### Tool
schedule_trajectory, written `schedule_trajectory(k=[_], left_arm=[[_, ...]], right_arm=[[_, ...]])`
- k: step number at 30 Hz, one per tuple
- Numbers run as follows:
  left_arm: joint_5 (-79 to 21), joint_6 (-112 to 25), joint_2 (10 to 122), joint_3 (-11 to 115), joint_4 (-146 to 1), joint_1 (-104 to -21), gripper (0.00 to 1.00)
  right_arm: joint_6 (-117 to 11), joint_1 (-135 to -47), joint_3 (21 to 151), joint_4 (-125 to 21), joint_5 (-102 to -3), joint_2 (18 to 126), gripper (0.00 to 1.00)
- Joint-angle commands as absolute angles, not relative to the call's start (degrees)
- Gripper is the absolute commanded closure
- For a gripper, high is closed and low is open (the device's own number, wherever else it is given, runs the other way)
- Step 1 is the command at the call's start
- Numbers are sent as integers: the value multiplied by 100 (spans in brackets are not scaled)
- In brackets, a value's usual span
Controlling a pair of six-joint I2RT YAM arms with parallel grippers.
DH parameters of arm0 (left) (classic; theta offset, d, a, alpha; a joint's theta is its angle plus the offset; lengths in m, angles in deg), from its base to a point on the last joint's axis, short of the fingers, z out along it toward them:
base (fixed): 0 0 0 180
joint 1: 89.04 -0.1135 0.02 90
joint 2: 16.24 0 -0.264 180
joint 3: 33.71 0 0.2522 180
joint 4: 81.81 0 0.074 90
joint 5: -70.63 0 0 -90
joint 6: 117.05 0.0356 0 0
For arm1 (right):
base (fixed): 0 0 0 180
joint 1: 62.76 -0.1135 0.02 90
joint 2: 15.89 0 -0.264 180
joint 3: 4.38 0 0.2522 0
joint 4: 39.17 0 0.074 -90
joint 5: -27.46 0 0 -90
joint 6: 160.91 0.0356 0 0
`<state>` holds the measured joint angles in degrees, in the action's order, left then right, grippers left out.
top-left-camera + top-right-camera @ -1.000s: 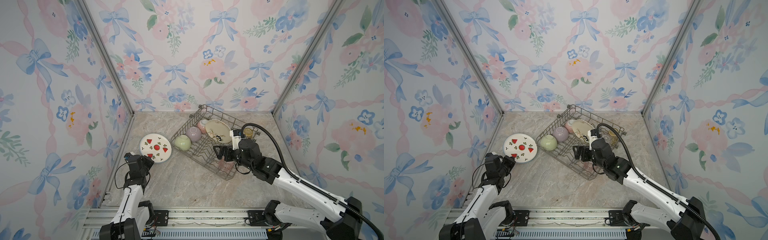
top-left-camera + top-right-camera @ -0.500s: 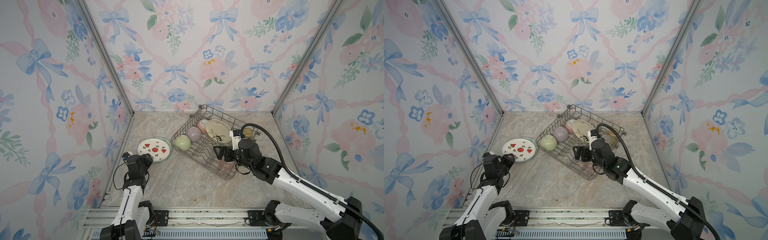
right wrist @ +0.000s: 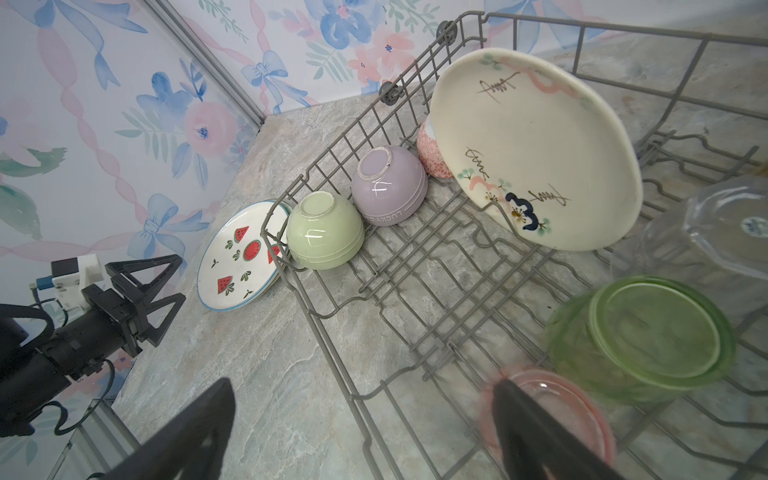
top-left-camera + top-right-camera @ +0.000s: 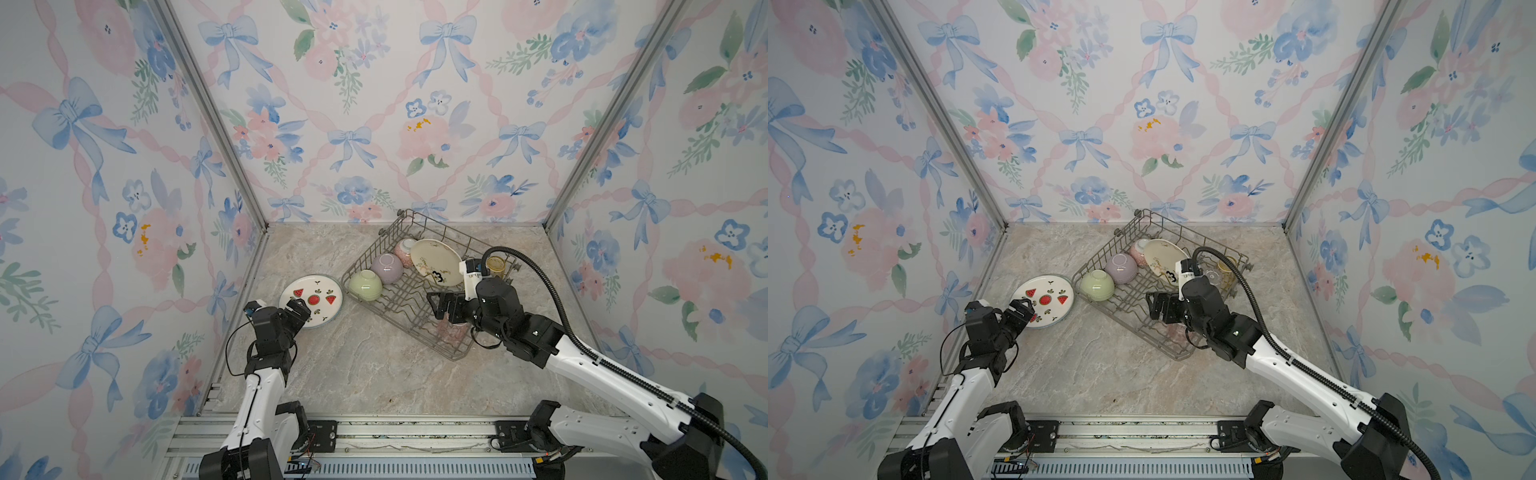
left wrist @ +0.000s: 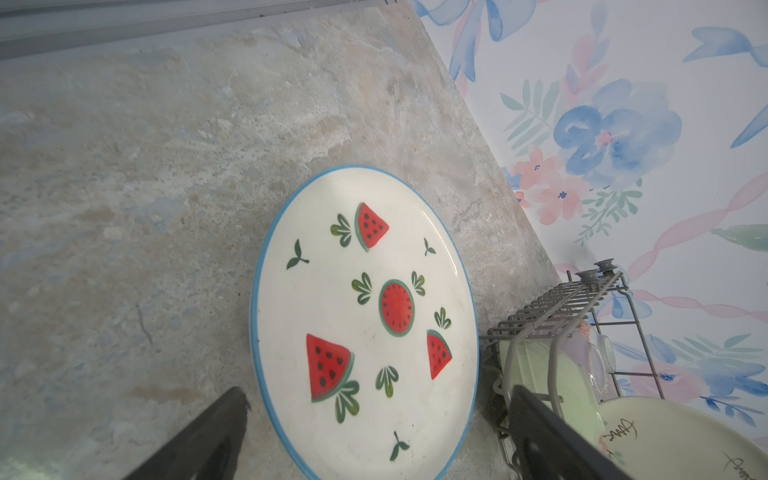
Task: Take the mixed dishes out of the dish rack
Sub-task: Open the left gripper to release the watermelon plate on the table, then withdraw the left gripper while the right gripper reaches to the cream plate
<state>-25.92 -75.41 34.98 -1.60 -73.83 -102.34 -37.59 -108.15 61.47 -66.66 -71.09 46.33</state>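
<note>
Bow-and-blossom wallpaper closes round a marbled tabletop (image 4: 374,374), where the dish rack (image 4: 399,301) sits askew toward the back right. Just left of it the fruit-print plate (image 4: 311,300) lies stacked on another plate. The left fingers (image 5: 208,440) stand spread wide at its near edge, released, gripping nothing. Inside the rack, along one wall, the green bowl (image 3: 324,230) and lilac bowl (image 3: 388,187) rest upside down, and the pink bowl (image 3: 432,158) is half hidden behind the leaning cream floral plate (image 3: 536,145). The right fingers (image 3: 195,432) gape empty over the rack's near corner — one tip lies across the pink tumbler (image 3: 552,411), touching or not I cannot tell — with the green tumbler (image 3: 640,336) and a clear tumbler (image 3: 715,232) beside it.
</note>
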Motion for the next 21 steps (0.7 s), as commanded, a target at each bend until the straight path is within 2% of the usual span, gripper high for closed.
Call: schedule_trajectory(k=[1,6,12,21], left_arm=[[-2840,-7354,3460,-10,-7238,-10266,2],[-3000,-7237,3059,39,-6989,-10259,2],[-3050,-7064,2499,150,-6588,-10122,2],[-3208,-6904,2345,465,-6347,-9419,2]], right_arm=[[-4139,-10702,6457,-7006,-7439,4638,0],[-4607,-10175,6673,-7278,-7594,4678,0],[-4944,-9360,6874,-7457,-7298,5008,1],[-5796,-8725,7950,-7747,-6817,6379,2]])
